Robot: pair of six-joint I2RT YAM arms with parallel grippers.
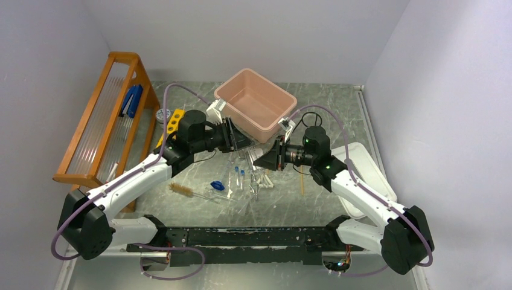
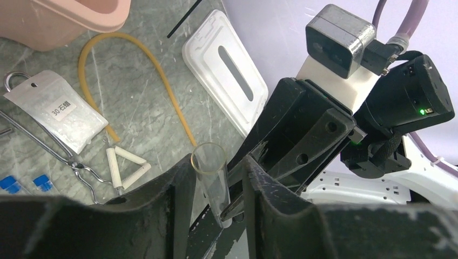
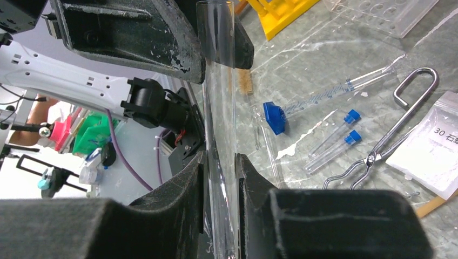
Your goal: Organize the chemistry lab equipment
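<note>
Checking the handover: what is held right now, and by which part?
A clear glass test tube: the right gripper clamps the end opposite its mouth; the left gripper brackets its open-mouthed end, grip not confirmed.

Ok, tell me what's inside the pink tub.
Nothing shows: from above, the pink tub has a bare floor. The strip just behind its near rim is covered, so that part stays unchecked.

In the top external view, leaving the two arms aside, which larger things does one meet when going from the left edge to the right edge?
wooden rack → yellow tube rack → pink tub → white lid
</note>
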